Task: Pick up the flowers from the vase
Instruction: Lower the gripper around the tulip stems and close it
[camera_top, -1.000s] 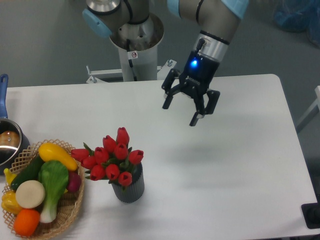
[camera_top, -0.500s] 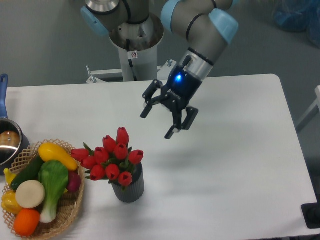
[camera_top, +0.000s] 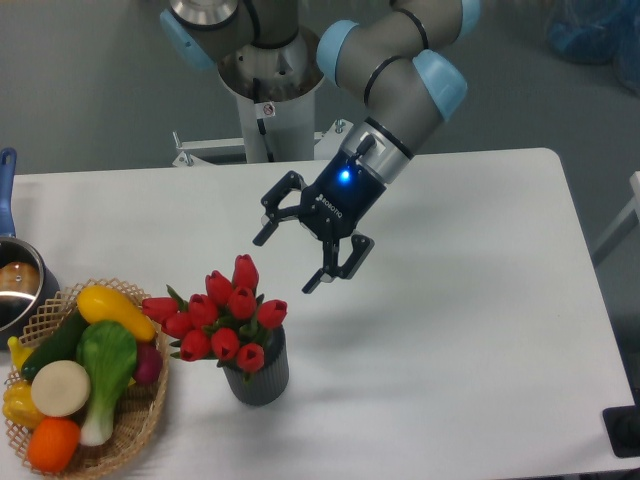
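Camera — flowers (camera_top: 222, 315) below-left of open-fingered end effector (camera_top: 285, 262).

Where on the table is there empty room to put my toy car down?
The whole right half of the table, from the vase to the right edge, is bare. The far left strip behind the flowers is bare too. The left front is crowded: the basket of toy vegetables, the pot, the vase. The open gripper hangs above the middle.
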